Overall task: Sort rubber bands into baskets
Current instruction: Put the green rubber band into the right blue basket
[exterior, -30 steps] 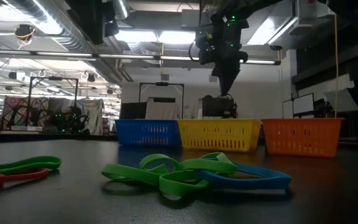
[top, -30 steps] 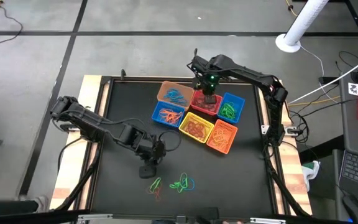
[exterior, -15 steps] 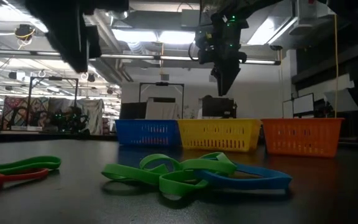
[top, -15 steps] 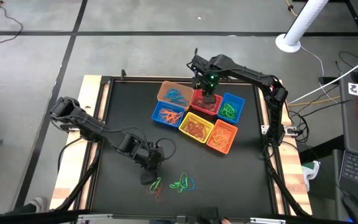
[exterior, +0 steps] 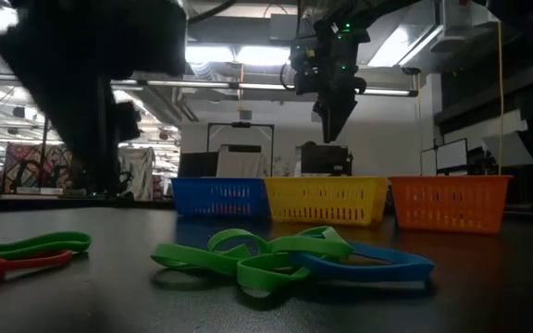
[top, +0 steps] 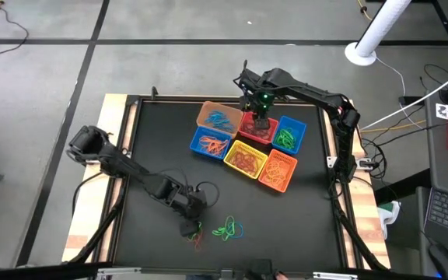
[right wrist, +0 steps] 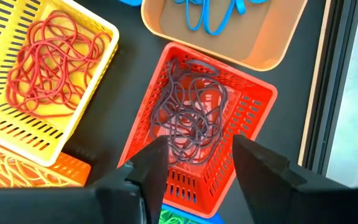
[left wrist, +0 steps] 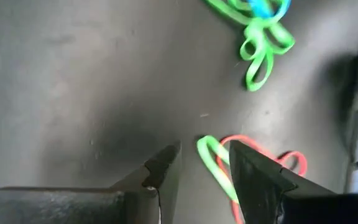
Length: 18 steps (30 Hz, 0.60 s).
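The left hand [top: 190,229] hangs low over the worktop [top: 154,148] with its fingers parted, a green band [left wrist: 213,163] looped with a red band [left wrist: 272,162] lying between the tips. These bands look light, limp and stretchy, so pinching 1 strand flat against the worktop seems the best hold. A green and blue tangle [top: 228,230] lies near. The right hand [top: 260,117] hovers open and empty above the red basket [right wrist: 253,112].

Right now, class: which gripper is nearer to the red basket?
Right. The right gripper hangs open directly above the red basket; the left gripper is low over loose rubber bands at the table's near edge.
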### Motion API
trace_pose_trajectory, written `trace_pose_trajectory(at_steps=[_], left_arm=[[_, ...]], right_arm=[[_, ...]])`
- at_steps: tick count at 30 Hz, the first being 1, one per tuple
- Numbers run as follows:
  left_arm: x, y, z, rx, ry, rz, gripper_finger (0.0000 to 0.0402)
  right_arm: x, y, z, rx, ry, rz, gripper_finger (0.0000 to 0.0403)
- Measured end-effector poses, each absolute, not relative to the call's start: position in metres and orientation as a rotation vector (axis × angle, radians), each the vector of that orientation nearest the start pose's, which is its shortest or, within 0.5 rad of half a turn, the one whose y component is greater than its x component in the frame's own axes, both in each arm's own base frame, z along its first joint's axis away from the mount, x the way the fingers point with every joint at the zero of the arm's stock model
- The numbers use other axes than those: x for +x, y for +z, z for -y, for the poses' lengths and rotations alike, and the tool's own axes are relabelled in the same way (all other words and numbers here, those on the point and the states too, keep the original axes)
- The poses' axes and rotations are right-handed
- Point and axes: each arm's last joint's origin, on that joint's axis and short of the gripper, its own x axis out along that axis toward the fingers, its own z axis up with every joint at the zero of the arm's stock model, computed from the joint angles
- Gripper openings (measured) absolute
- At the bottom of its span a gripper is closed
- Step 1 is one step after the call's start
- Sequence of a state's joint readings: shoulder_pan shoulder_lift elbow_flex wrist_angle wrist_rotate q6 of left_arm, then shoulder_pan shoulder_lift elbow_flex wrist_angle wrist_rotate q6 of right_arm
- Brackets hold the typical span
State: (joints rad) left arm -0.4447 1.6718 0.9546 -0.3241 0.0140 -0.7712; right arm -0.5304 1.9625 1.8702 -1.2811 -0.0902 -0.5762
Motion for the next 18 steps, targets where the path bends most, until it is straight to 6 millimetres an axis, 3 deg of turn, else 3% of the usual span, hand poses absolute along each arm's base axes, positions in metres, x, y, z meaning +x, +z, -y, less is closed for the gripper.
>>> trace_pose_trajectory(at_steps=[10, 18], left_arm=[[0.288, 0.138, 0.158, -0.421, -0.02, -1.173, 0.0131], [0.289, 0.131, 0.162, -0.414, -0.016, -1.186, 0.0131]], right_arm=[[0.337, 0.29, 0.195, -0.063, 0.021, -1.355, 0.0179], [0.337, 0.29, 0.195, -0.063, 0.021, -1.355, 0.0179]])
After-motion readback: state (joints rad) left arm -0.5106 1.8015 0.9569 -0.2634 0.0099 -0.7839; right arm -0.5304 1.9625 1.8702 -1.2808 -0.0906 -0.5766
